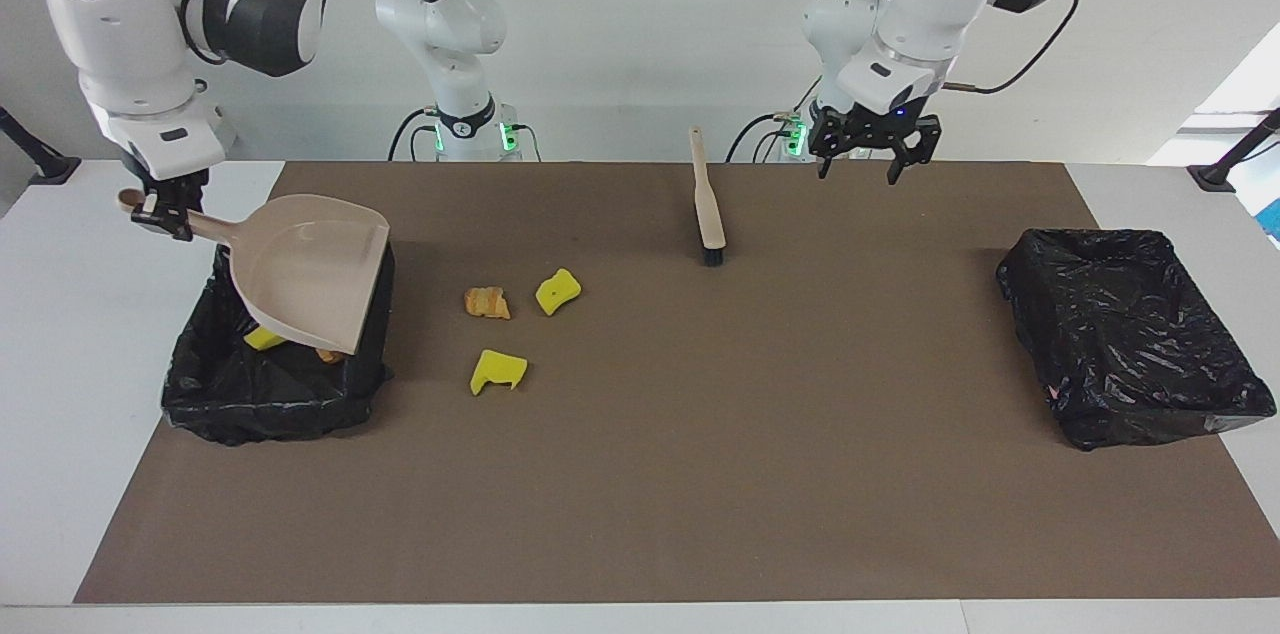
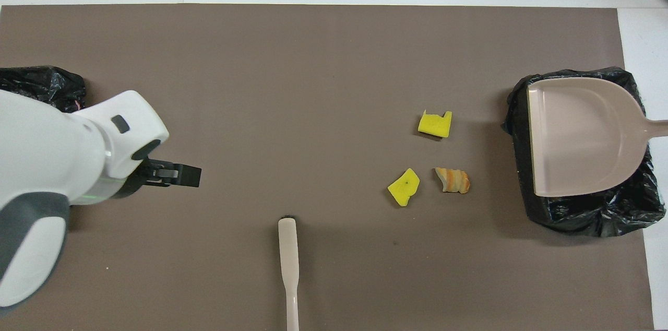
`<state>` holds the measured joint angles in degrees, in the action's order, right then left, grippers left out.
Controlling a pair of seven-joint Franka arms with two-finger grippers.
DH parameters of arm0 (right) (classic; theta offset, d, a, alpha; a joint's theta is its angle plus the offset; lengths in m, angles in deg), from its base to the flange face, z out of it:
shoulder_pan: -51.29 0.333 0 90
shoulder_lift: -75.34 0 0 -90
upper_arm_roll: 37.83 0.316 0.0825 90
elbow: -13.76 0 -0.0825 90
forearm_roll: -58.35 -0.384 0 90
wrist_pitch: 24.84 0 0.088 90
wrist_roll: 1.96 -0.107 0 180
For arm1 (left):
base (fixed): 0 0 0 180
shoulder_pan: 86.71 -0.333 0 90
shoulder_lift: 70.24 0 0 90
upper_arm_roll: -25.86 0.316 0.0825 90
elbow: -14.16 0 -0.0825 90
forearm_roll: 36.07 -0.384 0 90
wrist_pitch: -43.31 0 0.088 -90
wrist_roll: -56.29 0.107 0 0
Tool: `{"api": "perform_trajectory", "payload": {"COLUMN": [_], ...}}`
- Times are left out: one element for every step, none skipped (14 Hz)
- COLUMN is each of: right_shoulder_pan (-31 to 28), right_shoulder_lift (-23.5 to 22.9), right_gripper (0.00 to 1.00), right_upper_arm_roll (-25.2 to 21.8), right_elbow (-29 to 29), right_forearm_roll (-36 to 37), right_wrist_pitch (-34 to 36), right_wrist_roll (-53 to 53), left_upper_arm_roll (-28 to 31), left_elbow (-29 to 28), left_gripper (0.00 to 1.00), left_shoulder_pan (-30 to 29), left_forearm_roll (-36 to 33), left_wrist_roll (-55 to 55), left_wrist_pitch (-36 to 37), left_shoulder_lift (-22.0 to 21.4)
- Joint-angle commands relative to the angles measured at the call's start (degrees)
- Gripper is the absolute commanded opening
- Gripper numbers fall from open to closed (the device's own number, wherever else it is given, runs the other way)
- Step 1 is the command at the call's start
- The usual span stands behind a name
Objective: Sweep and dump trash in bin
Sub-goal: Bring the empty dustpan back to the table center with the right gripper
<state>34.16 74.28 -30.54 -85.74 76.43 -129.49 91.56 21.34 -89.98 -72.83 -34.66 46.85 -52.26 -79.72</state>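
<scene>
Yellow and tan trash (image 1: 497, 326) lies on your desk (image 1: 700, 474), between both grippers. Right gripper (image 1: 165, 217) jaws clench the dustpan (image 1: 305, 269); left gripper (image 1: 873, 162) jaws hang released.

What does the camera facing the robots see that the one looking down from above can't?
Only the facing view: the right claw shut on the dustpan handle, and a yellow scrap peeking out inside the bin beneath it.

Only the overhead view: a dark slatted thing at the top right corner; the dustpan hides the bin's inside.

Both: the open left claw, brush, two yellow scraps, bread chunk, second bin.
</scene>
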Motion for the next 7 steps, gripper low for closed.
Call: {"api": "perform_trajectory", "payload": {"right_shoulder_pan": [4.1, 5.69, 7.18, 8.16, 9.21, 9.83, 10.36], "right_shoulder_lift": [0.1, 0.18, 0.27, 0.1, -0.17, -0.43, -0.78], "right_gripper": [0.0, 0.0, 0.0, 0.0, 0.0, 0.0, 0.0], "right_upper_arm_roll": [0.17, 0.17, 0.17, 0.17, 0.17, 0.17, 0.26], "right_elbow": [-0.96, -0.96, -0.96, -0.96, -1.04, -1.31, -1.66], "right_forearm_roll": [-3.3, -4.8, -6.29, -6.91, -7.53, -9.71, -11.99], "right_wrist_pitch": [0.32, 0.76, 0.85, 0.85, 0.85, 0.85, 1.11], "right_wrist_roll": [-12.61, -17.71, -24.12, -31.92, -37.83, -43.72, -51.7], "left_upper_arm_roll": [-0.49, -0.4, -0.4, -0.22, -0.14, -0.13, -0.05], "left_elbow": [7.88, 9.47, 11.22, 12.89, 15.0, 17.37, 19.31], "left_gripper": [1.0, 1.0, 1.0, 1.0, 1.0, 1.0, 1.0], "left_shoulder_pan": [-5.07, -5.96, -6.58, -7.11, -7.37, -7.46, -7.55], "left_forearm_roll": [-1.07, -0.89, -0.54, -0.36, -0.19, -0.19, -0.19], "left_wrist_roll": [2.32, 2.84, 3.28, 3.37, 3.72, 4.86, 5.74], "left_wrist_pitch": [5.03, 6.34, 7.4, 9.24, 10.91, 11.89, 13.11], "left_shoulder_lift": [1.91, 2.09, 3.05, 4.19, 5.5, 6.73, 7.97]}}
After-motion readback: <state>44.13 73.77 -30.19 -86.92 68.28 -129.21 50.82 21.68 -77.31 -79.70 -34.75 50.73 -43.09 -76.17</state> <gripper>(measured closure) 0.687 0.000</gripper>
